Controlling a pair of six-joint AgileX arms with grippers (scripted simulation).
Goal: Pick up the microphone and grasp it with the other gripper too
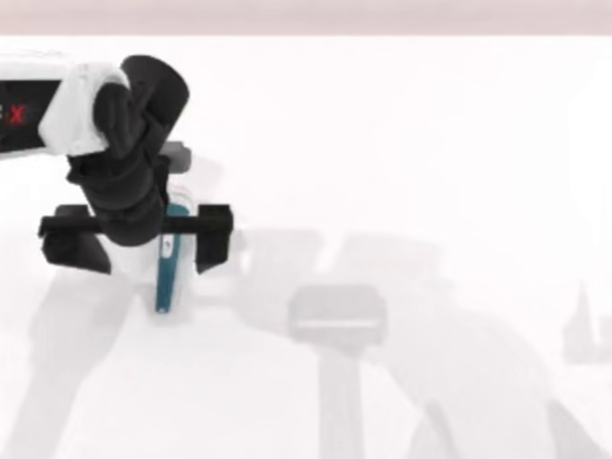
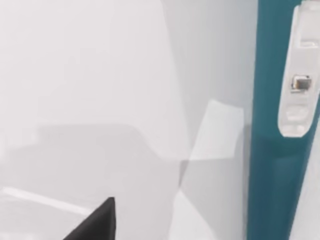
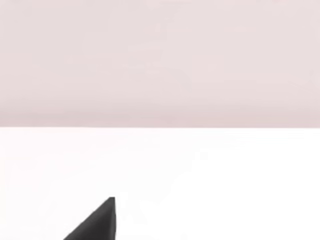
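Observation:
The teal microphone lies on the white table, its white switch strip facing up. Its rounded head is mostly hidden under my left arm. My left gripper hangs over the upper part of the microphone, open wide. One finger stands to its left and the other finger to its right, both apart from it. The left wrist view shows the teal body and switch strip close up, with one black fingertip. My right gripper is out of the top view; one black fingertip shows in its wrist view.
Grey shadows of the arms fall across the middle and right of the table. A pale pink wall runs behind the table's far edge, and the wall also fills the upper half of the right wrist view.

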